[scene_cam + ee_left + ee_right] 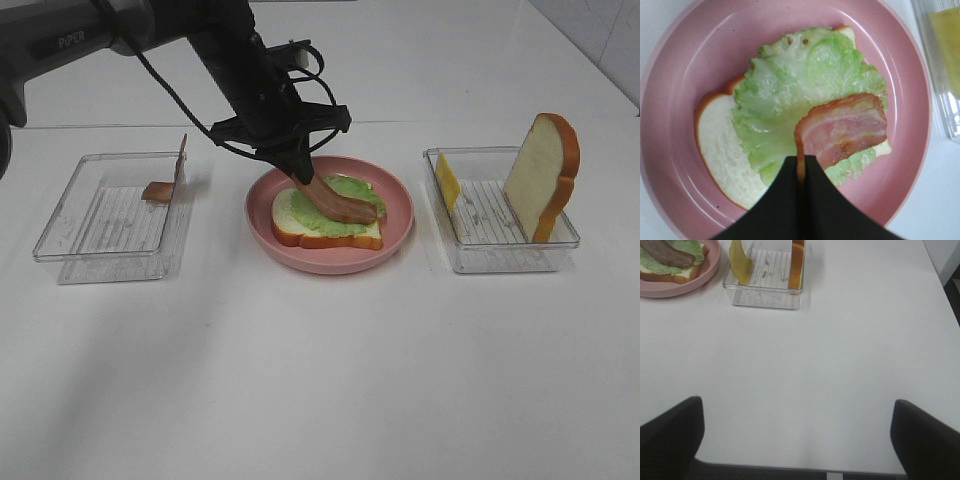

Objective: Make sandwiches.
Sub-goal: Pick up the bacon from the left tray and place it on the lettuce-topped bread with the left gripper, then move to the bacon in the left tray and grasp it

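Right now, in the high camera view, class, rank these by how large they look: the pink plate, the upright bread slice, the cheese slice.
1. pink plate
2. upright bread slice
3. cheese slice, seen nearly edge-on, so it may look smaller than it is.

The left gripper [303, 183], closed on a bacon strip [345, 205], hangs with its arm [240, 70] over the pink plate [396, 196], barring the way in from above and behind. In the right tray [500, 262] a bread slice [542, 172] and a cheese slice [447, 181] stand at opposite ends, with bare floor between them. Lanes of counter [320, 380] run open between the plate and the left tray [60, 245] and the right tray. The near counter below the wide-spread right gripper [797, 435] is free.
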`<state>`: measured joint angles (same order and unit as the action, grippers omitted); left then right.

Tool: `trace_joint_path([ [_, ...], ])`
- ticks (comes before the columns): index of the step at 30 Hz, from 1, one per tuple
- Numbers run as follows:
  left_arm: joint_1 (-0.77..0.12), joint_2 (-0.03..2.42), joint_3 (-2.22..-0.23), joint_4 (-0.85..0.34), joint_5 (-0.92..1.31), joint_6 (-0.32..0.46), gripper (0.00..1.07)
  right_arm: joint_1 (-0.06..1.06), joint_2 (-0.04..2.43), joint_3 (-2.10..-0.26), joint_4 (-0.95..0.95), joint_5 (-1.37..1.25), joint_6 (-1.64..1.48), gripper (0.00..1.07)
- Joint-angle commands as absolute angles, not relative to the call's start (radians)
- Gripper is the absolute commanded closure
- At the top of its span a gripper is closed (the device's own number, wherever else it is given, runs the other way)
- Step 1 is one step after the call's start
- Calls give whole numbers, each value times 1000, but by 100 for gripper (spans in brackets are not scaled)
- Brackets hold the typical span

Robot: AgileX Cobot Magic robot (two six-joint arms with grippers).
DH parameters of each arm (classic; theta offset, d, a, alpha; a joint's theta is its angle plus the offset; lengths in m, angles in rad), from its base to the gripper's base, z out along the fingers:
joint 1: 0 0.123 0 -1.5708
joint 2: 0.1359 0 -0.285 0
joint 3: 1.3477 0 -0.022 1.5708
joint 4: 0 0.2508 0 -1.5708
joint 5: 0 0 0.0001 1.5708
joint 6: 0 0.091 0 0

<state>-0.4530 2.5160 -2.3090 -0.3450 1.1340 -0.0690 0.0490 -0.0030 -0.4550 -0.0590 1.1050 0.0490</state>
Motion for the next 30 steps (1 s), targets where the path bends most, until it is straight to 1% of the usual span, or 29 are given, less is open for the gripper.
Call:
trace_joint_path([
  [1,-454,2515,-2315,-347,1139,-68,107,46,-37,-459,-52,1108,56,9],
  [2,-455,2515,-2315,-347,1137,-69,103,46,-37,-459,-52,1108,56,9],
  [3,-455,2515,-2315,-347,1137,-69,103,46,-37,-459,-52,1108,56,9],
  [4,-455,2515,-2315,-345,1133,-69,91,46,-37,-459,-52,1108,56,9],
  [5,-455,2515,-2315,-345,1127,-68,67,46,-37,-459,-52,1108,56,9],
  [6,-455,2515,-2315,-345,1127,-68,67,46,-37,-459,-52,1108,56,9],
  [7,-455,2515,-2315,-345,1126,-68,54,46,-37,-459,-52,1108,56,9],
  [8,-455,2515,-2315,-345,1126,-68,54,46,-37,-459,-52,1108,56,9],
  [9,-455,2515,-2315,-345,1122,-68,20,46,-37,-459,-52,1108,56,9],
  [10,-455,2514,-2317,-344,1122,-68,5,46,-37,-459,-52,1108,56,9],
  [23,-455,2463,-2322,-316,1113,-66,6,46,-37,-459,-52,1108,56,9],
  [30,-455,2418,-2438,-224,1212,-76,6,46,-37,-459,-52,1108,56,9],
])
